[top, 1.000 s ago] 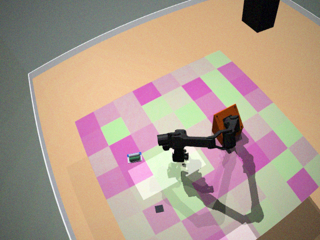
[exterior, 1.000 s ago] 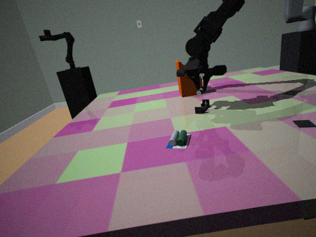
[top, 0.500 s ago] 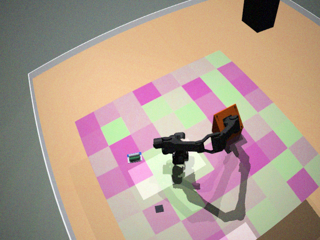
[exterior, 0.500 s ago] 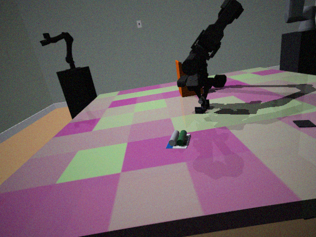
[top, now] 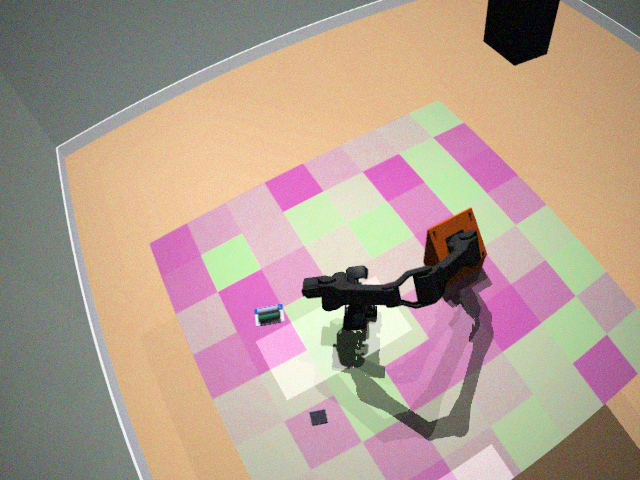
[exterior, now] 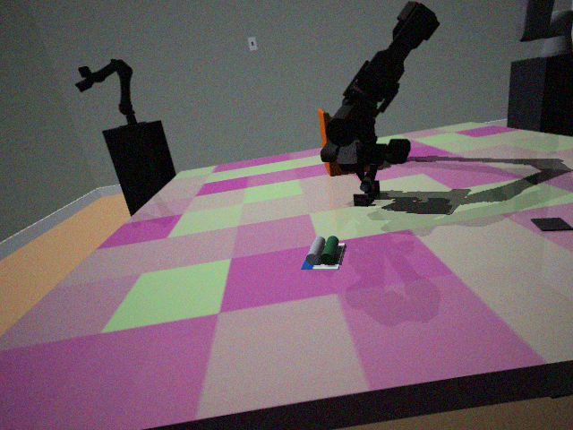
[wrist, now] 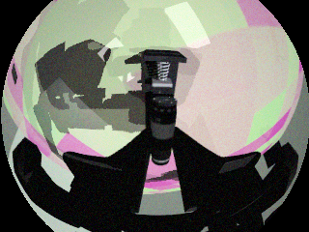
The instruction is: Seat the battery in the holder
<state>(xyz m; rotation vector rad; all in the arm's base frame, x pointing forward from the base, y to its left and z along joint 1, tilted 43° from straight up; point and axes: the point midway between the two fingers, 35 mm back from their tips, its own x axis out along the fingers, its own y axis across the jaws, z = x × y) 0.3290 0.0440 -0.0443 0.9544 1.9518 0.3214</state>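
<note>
The battery (wrist: 162, 130) is a dark cylinder with a grey band and a pale rim at its near end. My gripper (wrist: 161, 130) (exterior: 369, 177) is shut on it, one finger on each side. The black holder (wrist: 164, 54) (exterior: 361, 200) lies under the gripper, and its coil spring (wrist: 164, 71) shows beyond the battery's far end. The battery is roughly in line with the holder, its far end close to the plate (wrist: 161, 83) in front of the spring. The near part of the holder and the lip are hidden. I cannot tell whether the battery touches the holder.
A small blue and white tray (top: 279, 306) (exterior: 307, 265) with a grey and a green cylinder is left of the arm in the top view. A dark square (top: 318, 417) (exterior: 551, 224) lies on the checkered table. An orange panel (top: 439, 236) (exterior: 323, 127) stands by the arm's base.
</note>
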